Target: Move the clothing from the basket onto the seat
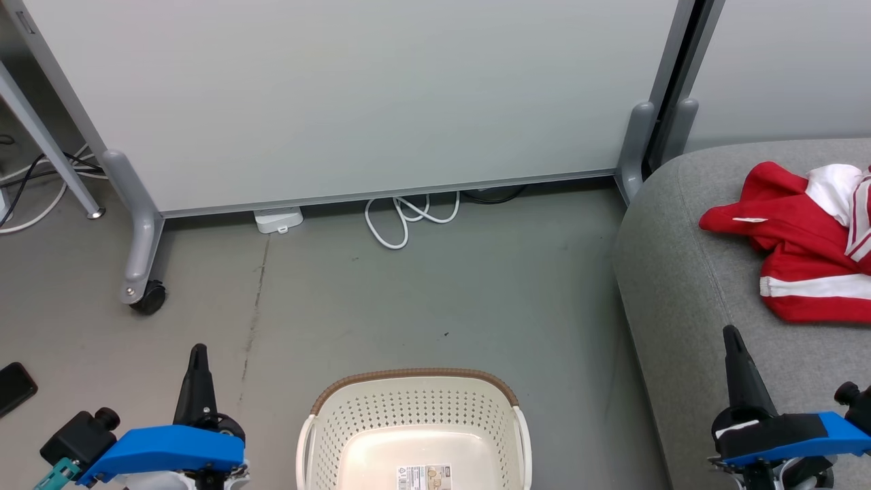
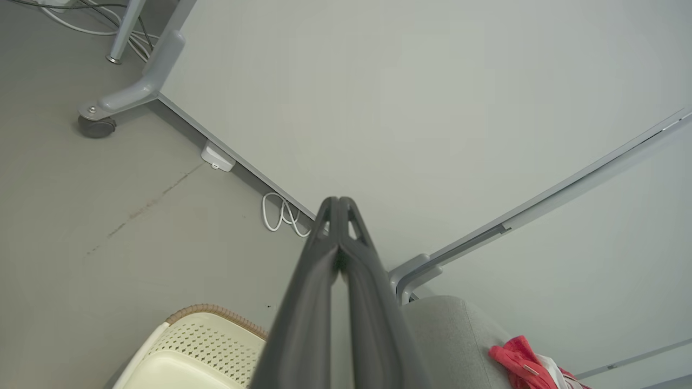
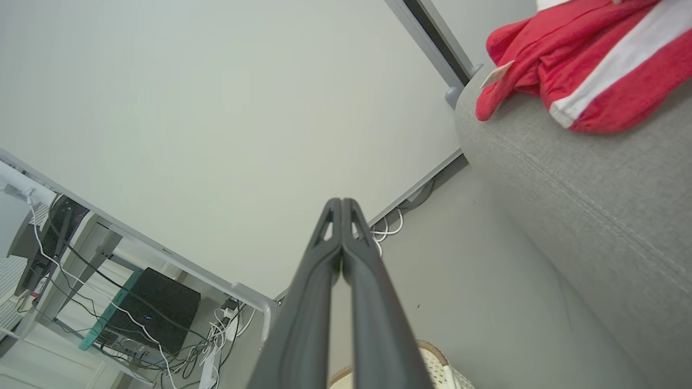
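Both grippers have their fingers pressed together with nothing between them: the left gripper point(image 1: 198, 354) stands at the lower left of the head view above the floor point(image 1: 476, 292), the right gripper point(image 1: 731, 337) at the lower right above the seat point(image 1: 680, 292). The clothing point(image 1: 796, 252), red with white bands, lies bunched on the seat at the right edge, well apart from the basket point(image 1: 415, 374) at the bottom centre, which stands on the floor with a label point(image 1: 424, 476) on its bottom. A white cable point(image 1: 408, 218) lies looped by the partition point(image 1: 374, 102).
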